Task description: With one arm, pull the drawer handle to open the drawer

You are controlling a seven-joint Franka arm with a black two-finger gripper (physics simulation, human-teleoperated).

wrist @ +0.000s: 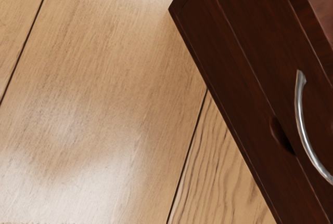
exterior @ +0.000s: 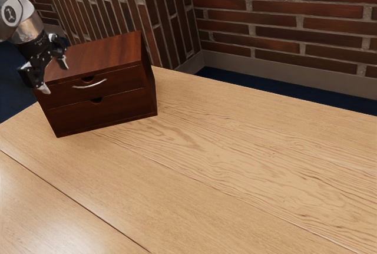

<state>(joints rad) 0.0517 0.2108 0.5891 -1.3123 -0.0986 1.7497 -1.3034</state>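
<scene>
looking over a pale wooden table (exterior: 247,165), running in broad planks with thin dark seams and catching a soft whitish glare in the wrist view. seeing a red brick wall (exterior: 294,12) rising behind it, folding into a corner, meeting a grey baseboard (exterior: 283,71) and a dark blue floor (exterior: 330,98) below.

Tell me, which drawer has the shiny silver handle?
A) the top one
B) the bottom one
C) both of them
A: the curved silver handle sits on the top drawer, while the bottom drawer has just a small dark notch at its upper edge.
</scene>
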